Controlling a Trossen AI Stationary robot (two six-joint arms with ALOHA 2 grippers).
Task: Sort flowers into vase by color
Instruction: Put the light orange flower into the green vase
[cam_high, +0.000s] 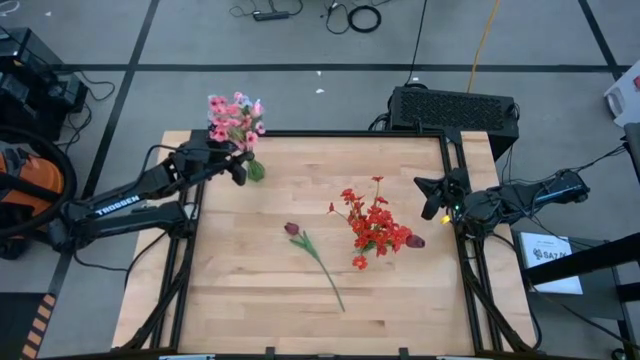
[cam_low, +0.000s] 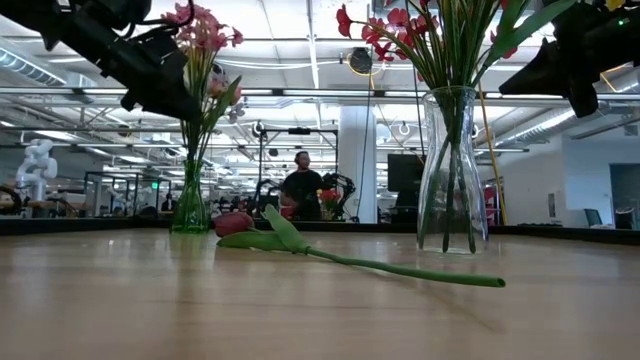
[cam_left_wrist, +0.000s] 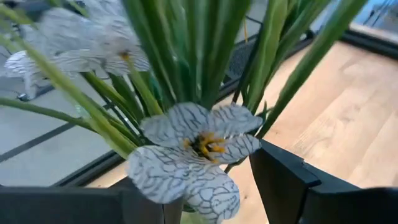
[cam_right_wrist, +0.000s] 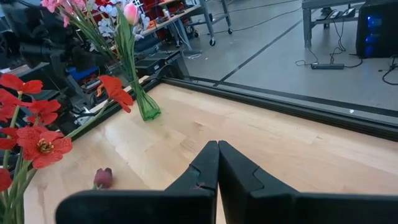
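**One maroon tulip left on the bench**

Two vases already hold the sorted colours: a green vase (cam_high: 254, 170) at the far left corner of the bench (cam_high: 240, 290) carries the pink flowers (cam_high: 235, 117), with pale veined blooms (cam_left_wrist: 189, 152) among them, and a clear vase (cam_low: 451, 170) towards the right holds the red flowers (cam_high: 375, 225).

The left gripper (cam_high: 238, 165) sits right at the green vase, its jaws spread either side of the stems. It looks to be placing or releasing a flower there.

The right gripper (cam_high: 428, 198) waits just beside the red bunch, jaws pressed together and empty.

A dark maroon tulip (cam_high: 292, 229) lies flat mid-bench between the vases, its stem (cam_high: 325, 268) pointing towards the near edge, untouched. It probably goes next.
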